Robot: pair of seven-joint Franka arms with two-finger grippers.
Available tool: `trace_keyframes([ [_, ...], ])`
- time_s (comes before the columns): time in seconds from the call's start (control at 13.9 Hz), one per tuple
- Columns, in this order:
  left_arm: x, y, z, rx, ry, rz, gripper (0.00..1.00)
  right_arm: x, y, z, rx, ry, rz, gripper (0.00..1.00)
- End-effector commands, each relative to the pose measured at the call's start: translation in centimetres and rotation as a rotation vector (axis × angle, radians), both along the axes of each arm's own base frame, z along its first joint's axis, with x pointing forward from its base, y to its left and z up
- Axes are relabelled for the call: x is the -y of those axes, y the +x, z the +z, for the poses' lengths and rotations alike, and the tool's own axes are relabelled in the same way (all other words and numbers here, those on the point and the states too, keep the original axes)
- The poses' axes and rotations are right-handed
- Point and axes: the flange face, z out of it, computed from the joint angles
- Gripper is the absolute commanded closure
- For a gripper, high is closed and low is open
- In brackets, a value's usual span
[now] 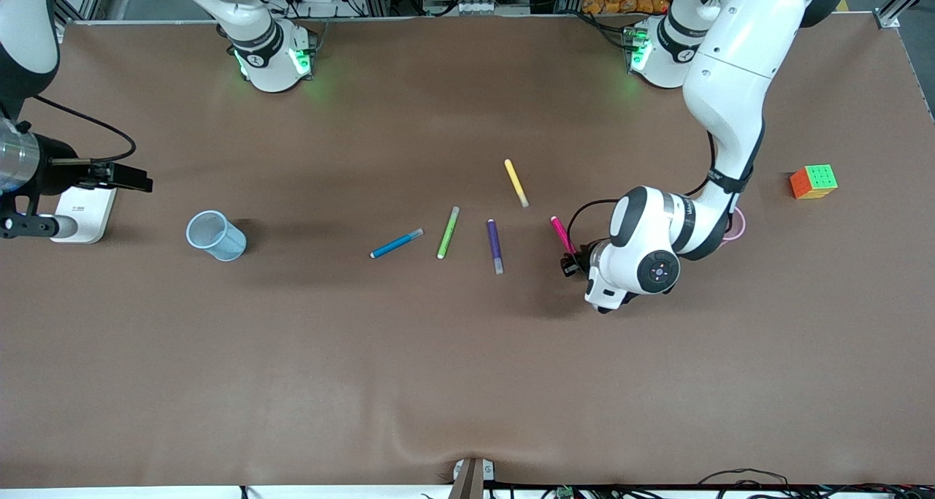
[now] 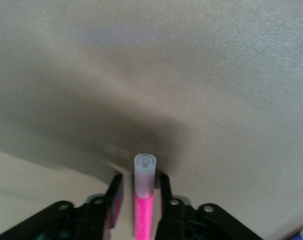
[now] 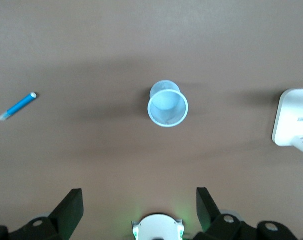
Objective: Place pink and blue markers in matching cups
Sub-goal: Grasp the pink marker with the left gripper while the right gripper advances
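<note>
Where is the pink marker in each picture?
Front view: pink marker lies beside the purple marker, one end at the left gripper.
Left wrist view: pink marker between the fingers.
Right wrist view: not in it.
Shared landmark: the brown table.

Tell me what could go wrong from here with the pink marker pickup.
The left gripper is closing on the pink marker near its capped end, so the long body may swing or slip when lifted. The pink cup sits mostly hidden under the left arm, so the arm could knock it. The right gripper waits open over the blue cup.
</note>
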Motion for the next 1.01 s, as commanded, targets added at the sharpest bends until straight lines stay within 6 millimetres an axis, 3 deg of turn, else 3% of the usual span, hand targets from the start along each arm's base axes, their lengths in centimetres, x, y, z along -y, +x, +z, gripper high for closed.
trace_keyframes([
  [0.0, 0.1, 0.1, -0.8, -0.004, 0.001, 0.02, 1.0, 0.0, -0.3, -0.3, -0.035, -0.036, -0.083, 0.0],
  [0.22, -0.4, 0.5, 0.2, 0.009, 0.004, 0.022, 1.0, -0.8, -0.7, -0.5, -0.07, -0.055, -0.194, 0.0],
  [0.43, -2.1, 1.9, 5.2, 0.046, -0.004, 0.037, 1.0, -2.1, -1.1, -0.6, -0.113, -0.013, -0.256, 0.0],
  [0.58, -4.7, 3.0, 9.1, 0.069, -0.002, 0.053, 1.0, -2.8, -1.3, -0.7, -0.137, 0.001, -0.331, 0.0],
  [0.65, -6.1, 3.3, 11.3, 0.08, 0.004, 0.048, 1.0, -3.2, -1.3, -0.8, -0.143, 0.008, -0.354, 0.0],
  [0.94, -8.0, 3.1, 18.9, 0.154, 0.06, 0.006, 1.0, -5.8, -1.5, -1.4, -0.183, 0.028, -0.435, 0.0],
])
